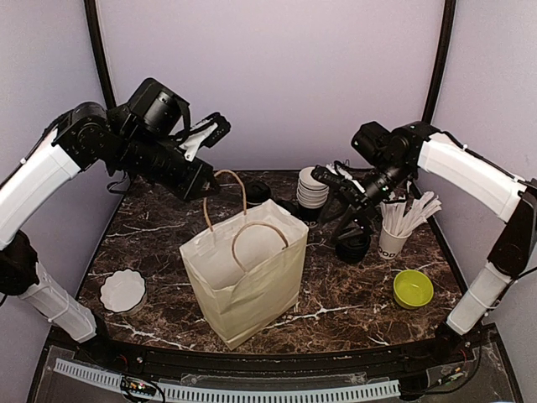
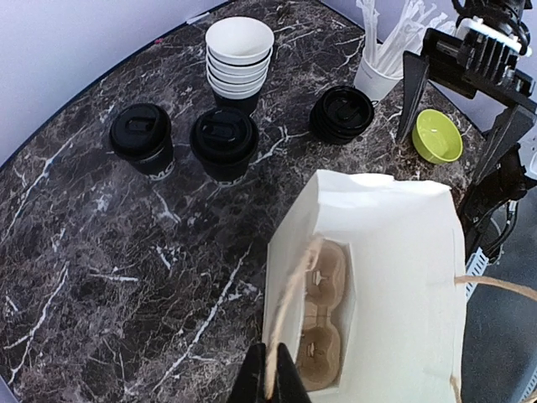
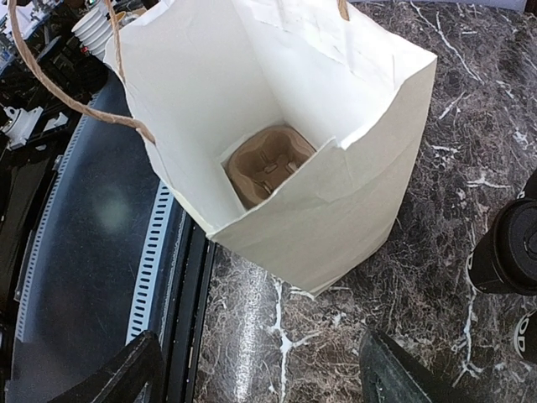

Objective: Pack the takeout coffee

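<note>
**Bag handle gripped, cups on table**

Left gripper (image 2: 270, 375), lower centre, is pinched tight on the paper bag (image 2: 403, 277) handle (image 2: 292, 285). Right gripper (image 3: 260, 369) is spread wide and empty. Lidded coffee cups (image 2: 224, 138) stand upper left on the marble table (image 2: 101, 252). A cardboard carrier (image 2: 323, 311) lies inside the bag.

carrier (image 3: 267, 164) half hidden in bag (image 3: 361, 201), coffee cup (image 3: 506, 252) cut by edge

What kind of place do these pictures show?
Probably a robot test booth staged as a café takeout counter: plain walls around a marble-look table, a paper bag with a cup carrier inside, and lidded cups.
</note>
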Available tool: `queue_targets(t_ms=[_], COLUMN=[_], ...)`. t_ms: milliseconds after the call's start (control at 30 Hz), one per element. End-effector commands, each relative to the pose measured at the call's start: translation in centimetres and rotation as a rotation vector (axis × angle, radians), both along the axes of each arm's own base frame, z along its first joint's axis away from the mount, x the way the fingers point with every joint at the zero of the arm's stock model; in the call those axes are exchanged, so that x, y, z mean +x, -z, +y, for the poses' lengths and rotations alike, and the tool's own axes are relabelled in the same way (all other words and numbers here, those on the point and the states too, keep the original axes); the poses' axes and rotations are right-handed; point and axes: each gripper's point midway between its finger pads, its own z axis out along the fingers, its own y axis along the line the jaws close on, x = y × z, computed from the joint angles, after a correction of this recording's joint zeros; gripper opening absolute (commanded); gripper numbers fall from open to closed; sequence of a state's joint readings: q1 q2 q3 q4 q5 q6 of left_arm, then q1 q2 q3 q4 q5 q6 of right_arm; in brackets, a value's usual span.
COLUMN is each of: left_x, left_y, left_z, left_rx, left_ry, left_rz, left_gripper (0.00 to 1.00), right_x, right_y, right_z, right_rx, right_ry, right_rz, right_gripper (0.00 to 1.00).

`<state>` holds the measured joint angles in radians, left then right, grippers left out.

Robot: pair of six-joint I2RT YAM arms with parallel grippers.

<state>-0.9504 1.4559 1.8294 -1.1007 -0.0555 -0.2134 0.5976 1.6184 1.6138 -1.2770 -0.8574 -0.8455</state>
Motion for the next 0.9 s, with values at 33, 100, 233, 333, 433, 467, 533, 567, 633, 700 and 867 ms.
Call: queue_targets(t_ms=[33, 100, 233, 333, 433, 467, 533, 567, 633, 700, 867], left_x=[1.3, 1.0, 0.1, -2.6, -5.5, -6.8, -8.7, -9.4, -11.7, -13.7, -16.5], left_y=[-2.7, -2.8, -3.5, -3.8, -3.7, -3.6, -3.2, -2.6, -2.0, -1.5, -1.4], left_z=[-3.1, -3.7, -4.4, -5.5, -6.6, -6.9, -7.1, -7.2, -7.5, -7.7, -7.5], left_rx=[-0.049, -0.063, -0.108, -0.189, -0.24, -0.254, -0.272, -0.272, -0.3, -0.307, -0.332], left_ry=[0.149, 0.182, 0.235, 0.349, 0.455, 0.49, 0.539, 0.555, 0.608, 0.65, 0.693], left_rz=[-0.12, -0.107, -0.097, -0.048, 0.005, 0.023, 0.066, 0.095, 0.18, 0.24, 0.266], left_gripper=[0.0, 0.0, 0.0, 0.0, 0.0, 0.0, 0.0, 0.0, 0.0, 0.01, 0.02], right_x=[2.5, 3.1, 3.8, 4.3, 4.7, 4.8, 5.0, 5.1, 5.2, 5.3, 4.9], right_y=[-1.8, -2.3, -2.7, -2.7, -2.8, -2.9, -2.8, -2.7, -2.4, -2.2, -2.1], right_z=[-0.3, -0.7, -1.2, -1.3, -1.4, -1.5, -1.6, -1.5, -1.6, -1.7, -1.6], right_rx=[0.065, 0.083, 0.11, 0.117, 0.12, 0.119, 0.116, 0.112, 0.104, 0.097, 0.106], right_ry=[0.064, 0.075, 0.095, 0.11, 0.12, 0.122, 0.127, 0.128, 0.134, 0.136, 0.126], right_rz=[0.021, 0.036, 0.045, 0.048, 0.055, 0.058, 0.055, 0.054, 0.055, 0.062, 0.079], right_gripper=[0.81, 0.8, 0.8, 0.8, 0.8, 0.8, 0.8, 0.8, 0.8, 0.8, 0.8])
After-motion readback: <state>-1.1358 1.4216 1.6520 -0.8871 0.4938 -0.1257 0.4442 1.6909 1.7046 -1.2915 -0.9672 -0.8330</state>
